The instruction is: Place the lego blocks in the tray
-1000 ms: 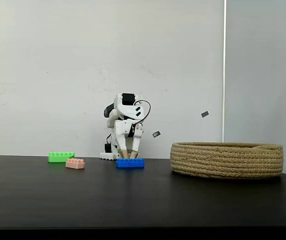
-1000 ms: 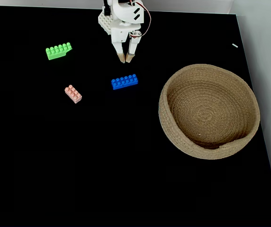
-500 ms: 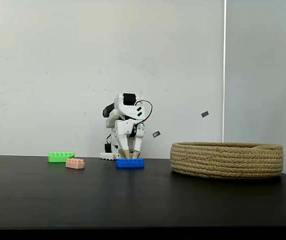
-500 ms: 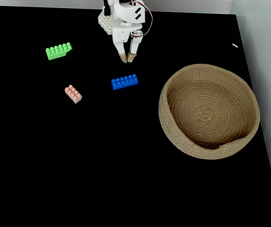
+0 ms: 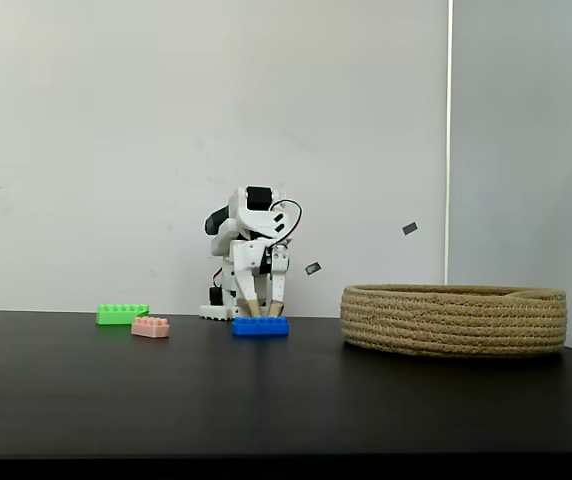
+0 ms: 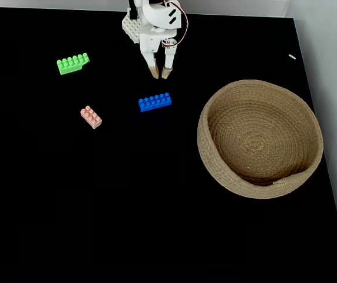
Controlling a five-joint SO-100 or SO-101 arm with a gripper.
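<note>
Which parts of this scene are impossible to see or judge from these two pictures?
- Inside of the basket: hidden by its own near wall in the low fixed view.
- Height of the gripper above the table: the top-down fixed view cannot show it.
- Gap between gripper and blue brick: they overlap in the low fixed view.
- Arm base: cut off by the top edge, top-down fixed view.

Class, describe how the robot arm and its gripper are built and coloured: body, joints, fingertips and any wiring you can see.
The arm is made of white plastic shells with black blocks at its joints. Its gripper has two slim white fingers ending in tan, wood-coloured tips. A thin red-and-black cable loops out from the wrist, seen in both fixed views. No lettering or markings can be made out.
</note>
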